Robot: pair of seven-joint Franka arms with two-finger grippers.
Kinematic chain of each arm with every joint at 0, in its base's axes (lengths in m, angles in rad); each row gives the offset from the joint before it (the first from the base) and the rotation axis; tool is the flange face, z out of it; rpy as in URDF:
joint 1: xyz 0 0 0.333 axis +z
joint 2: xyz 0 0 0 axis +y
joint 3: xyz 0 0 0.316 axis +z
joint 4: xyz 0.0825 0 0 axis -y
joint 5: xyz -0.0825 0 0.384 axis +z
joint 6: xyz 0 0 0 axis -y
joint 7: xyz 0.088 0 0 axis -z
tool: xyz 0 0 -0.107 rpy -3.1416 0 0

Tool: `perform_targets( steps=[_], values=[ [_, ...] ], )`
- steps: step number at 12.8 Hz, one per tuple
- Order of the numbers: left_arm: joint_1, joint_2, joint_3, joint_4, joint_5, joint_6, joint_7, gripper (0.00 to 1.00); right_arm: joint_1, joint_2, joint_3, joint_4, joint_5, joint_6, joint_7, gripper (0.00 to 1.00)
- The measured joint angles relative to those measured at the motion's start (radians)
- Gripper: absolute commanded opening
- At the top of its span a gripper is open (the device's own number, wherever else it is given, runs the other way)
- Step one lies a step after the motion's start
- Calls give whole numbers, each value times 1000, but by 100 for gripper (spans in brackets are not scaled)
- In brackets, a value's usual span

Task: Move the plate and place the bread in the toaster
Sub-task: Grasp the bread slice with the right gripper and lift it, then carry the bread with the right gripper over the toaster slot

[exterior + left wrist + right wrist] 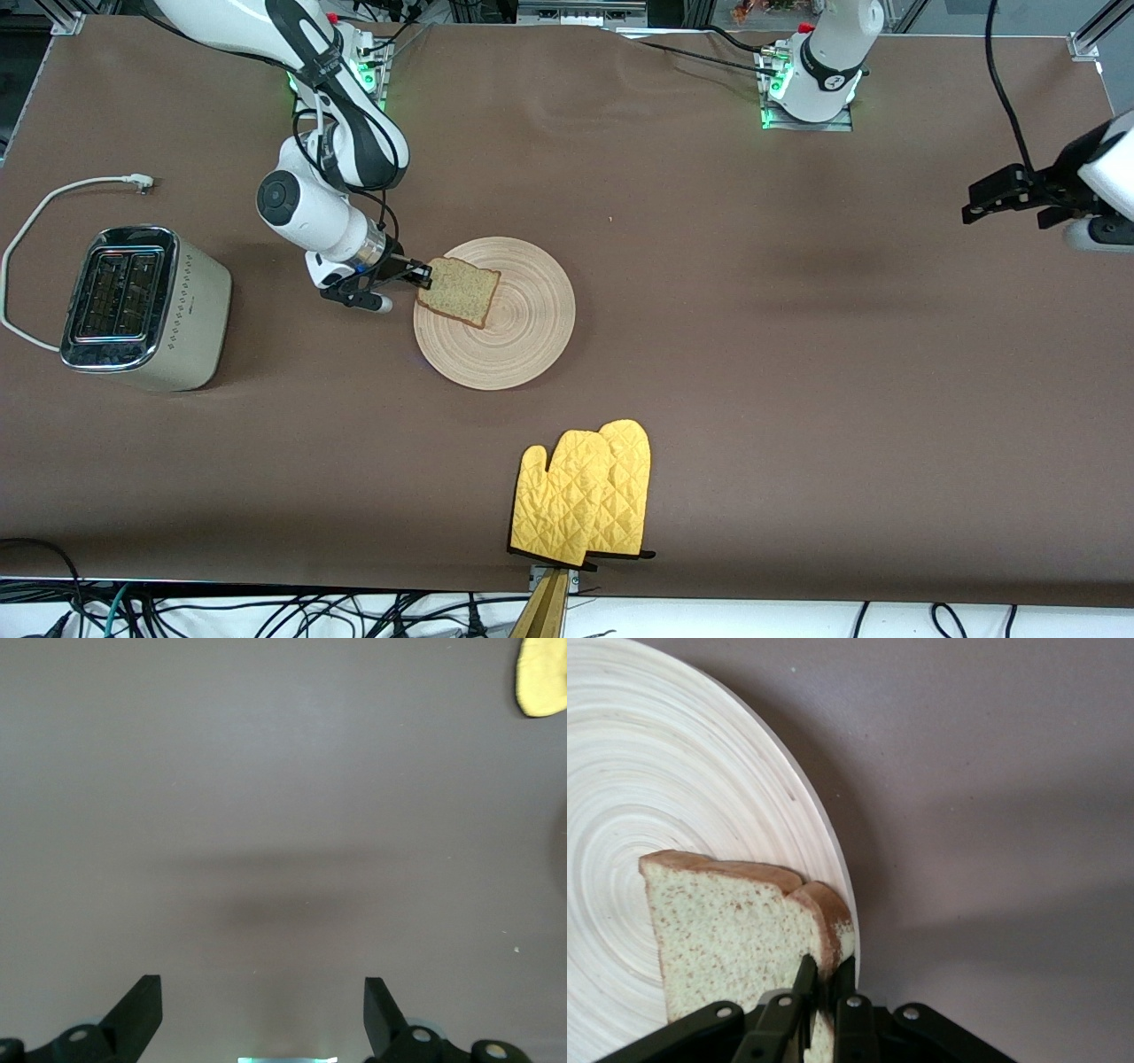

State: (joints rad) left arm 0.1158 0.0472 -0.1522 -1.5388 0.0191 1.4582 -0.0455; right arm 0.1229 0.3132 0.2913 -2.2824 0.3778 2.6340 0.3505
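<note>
The bread (459, 291) is a speckled brown slice with a dark crust, held tilted over the edge of the round wooden plate (527, 346). My right gripper (423, 273) is shut on the bread's crust edge. In the right wrist view its fingers (804, 979) pinch the bread (726, 926) above the plate (673, 788). The cream toaster (142, 306) with a chrome top stands toward the right arm's end of the table, slots empty. My left gripper (974, 211) is open and empty, up over bare table at the left arm's end; its fingertips (146, 997) are wide apart.
Two yellow oven mitts (585, 496) lie near the table's front edge, nearer the front camera than the plate; a corner of one mitt (540, 678) shows in the left wrist view. The toaster's white cord (53, 199) loops by the table's end.
</note>
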Motion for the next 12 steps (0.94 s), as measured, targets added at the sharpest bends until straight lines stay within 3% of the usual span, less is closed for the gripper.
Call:
perform_targets(
  steps=[3,6,12],
  values=[
    [-85,20,20,9,18,-31,-127,100,0,-22,1,25,0,-49,-6,0],
    [-108,25,44,16,18,-48,-148,100,-1,-64,-15,135,-18,-270,-6,0],
    [-104,27,55,21,-21,-49,-155,100,-19,-109,-179,460,-351,-853,-8,0]
  ],
)
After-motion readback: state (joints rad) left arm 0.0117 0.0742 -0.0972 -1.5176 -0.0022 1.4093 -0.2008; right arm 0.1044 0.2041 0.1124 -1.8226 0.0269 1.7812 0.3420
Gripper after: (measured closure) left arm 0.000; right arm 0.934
